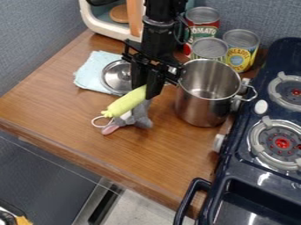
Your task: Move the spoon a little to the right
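1. In the camera view, you are having the gripper (147, 91) hang near the middle of the surface (182, 151), apparently clamped on the upper end of a long yellow-green thing (126, 103). You are only presuming this is the item to move, since its shape is not plainly showing a spoon.

2. You are holding it by one end, with the rest slanting toward eight o'clock, so it could be swivelling or slipping out if the pinch is weak.

3. A grey plush toy (140, 115) is lying right beside and partly behind it, toward six o'clock. If the two are snagging, you could be dragging both.

4. Toward three o'clock, the steel pot (197, 107) is standing near the gripper. If you are overshooting or travelling too low, you could be knocking it toward the stove (254, 176).

5. Toward ten o'clock, the lid (117, 78) is resting on a pale cloth (88, 72); a wide backswing could be nudging it.
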Controlling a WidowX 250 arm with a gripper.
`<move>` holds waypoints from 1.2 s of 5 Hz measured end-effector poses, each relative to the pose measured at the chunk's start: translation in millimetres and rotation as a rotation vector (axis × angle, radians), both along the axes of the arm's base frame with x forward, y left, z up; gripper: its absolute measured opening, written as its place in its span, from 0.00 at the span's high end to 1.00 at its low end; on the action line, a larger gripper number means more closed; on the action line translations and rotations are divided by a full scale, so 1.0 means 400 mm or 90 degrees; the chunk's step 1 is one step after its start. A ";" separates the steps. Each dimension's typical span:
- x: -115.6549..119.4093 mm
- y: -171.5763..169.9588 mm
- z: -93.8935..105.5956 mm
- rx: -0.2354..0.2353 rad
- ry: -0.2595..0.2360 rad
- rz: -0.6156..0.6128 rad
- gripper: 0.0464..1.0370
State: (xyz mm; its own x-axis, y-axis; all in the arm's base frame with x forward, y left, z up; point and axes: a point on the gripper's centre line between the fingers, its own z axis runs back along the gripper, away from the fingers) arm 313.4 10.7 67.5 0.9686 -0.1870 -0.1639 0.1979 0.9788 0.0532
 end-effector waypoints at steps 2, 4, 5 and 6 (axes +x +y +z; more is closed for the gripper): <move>0.002 0.057 0.007 -0.004 0.009 0.054 0.72; 0.004 0.152 -0.015 -0.010 0.039 0.146 0.72; 0.000 0.180 -0.021 -0.012 0.047 0.172 0.72; -0.002 0.184 -0.024 -0.012 0.050 0.177 0.72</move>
State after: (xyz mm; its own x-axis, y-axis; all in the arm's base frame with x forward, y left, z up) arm 312.4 84.4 58.0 0.9677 0.0804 -0.2388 -0.0755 0.9967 0.0297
